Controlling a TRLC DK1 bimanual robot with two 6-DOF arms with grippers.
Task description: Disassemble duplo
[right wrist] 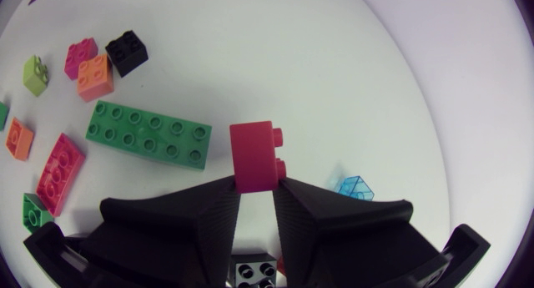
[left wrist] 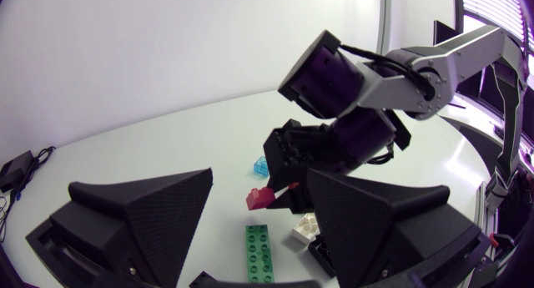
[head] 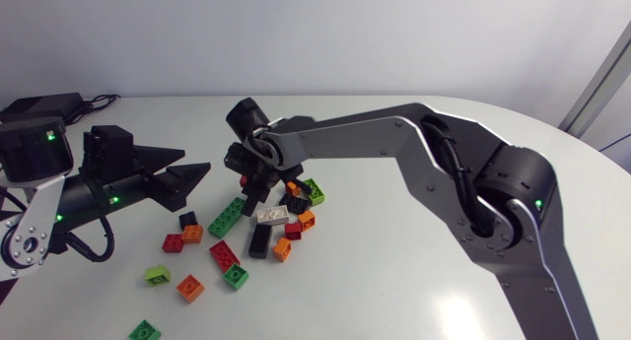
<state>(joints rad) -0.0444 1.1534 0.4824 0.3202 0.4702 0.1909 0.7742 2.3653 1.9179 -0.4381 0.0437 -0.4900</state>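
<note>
While aloft, red brick [right wrist: 253,150] in right tool [right wrist: 256,183]

Table: big white top [head: 394,281], matte, with a rounded edge that curves along the far side and round to the right

Wall: plain pale wall [head: 345,34] right behind the table, just one flat colour

Far left corner: a black box [head: 39,105] sits on the table, dark cables [head: 99,102] lying next to it

Light: soft and even, only faint blurry shadows on the tabletop

Right side: pale upright strip [head: 603,69] past the table edge, honestly can't tell what it is
</note>
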